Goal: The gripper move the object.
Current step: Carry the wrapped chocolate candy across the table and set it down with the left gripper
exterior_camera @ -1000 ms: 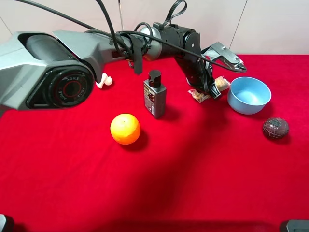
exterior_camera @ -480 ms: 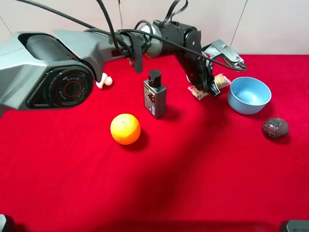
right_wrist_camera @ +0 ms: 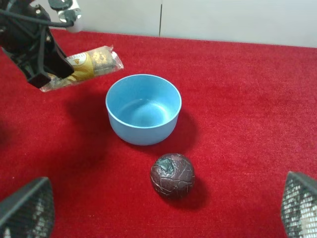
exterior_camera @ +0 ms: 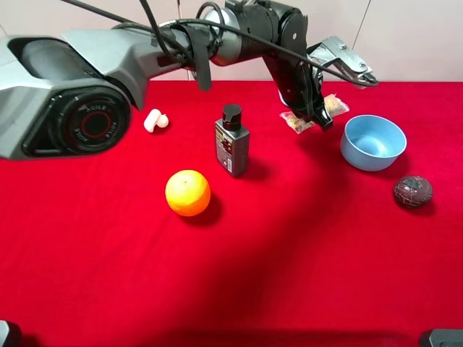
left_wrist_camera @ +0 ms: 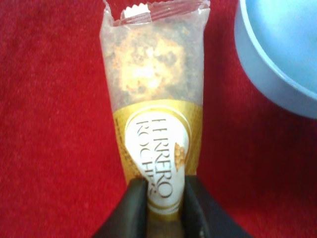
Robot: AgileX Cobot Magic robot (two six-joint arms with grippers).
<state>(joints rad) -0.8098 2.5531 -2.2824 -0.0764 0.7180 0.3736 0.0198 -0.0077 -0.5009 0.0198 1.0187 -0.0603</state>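
Observation:
The object (exterior_camera: 334,105) is a clear packet of tan-brown round snacks with a gold label. It hangs tilted above the red cloth, just left of the blue bowl (exterior_camera: 362,156). My left gripper (exterior_camera: 316,116) is shut on the middle of it. The left wrist view shows the black jaws (left_wrist_camera: 163,198) pinching the labelled middle of the packet (left_wrist_camera: 156,99), the crimped far end free. From the right wrist view the packet (right_wrist_camera: 94,60) pokes out of the left gripper (right_wrist_camera: 43,70) toward the bowl (right_wrist_camera: 143,131). My right gripper (right_wrist_camera: 163,206) stands open, fingers wide apart, holding nothing.
A dark brown ball (exterior_camera: 412,191) lies right of the bowl. A dark bottle (exterior_camera: 231,144) stands mid-table with an orange (exterior_camera: 187,192) in front of it. A white capsule item (exterior_camera: 155,120) lies at the back left. Red cloth covers the table.
The left gripper has risen and shifted slightly toward the back with the packet, lifting it clear of the cloth. The other things have not moved.

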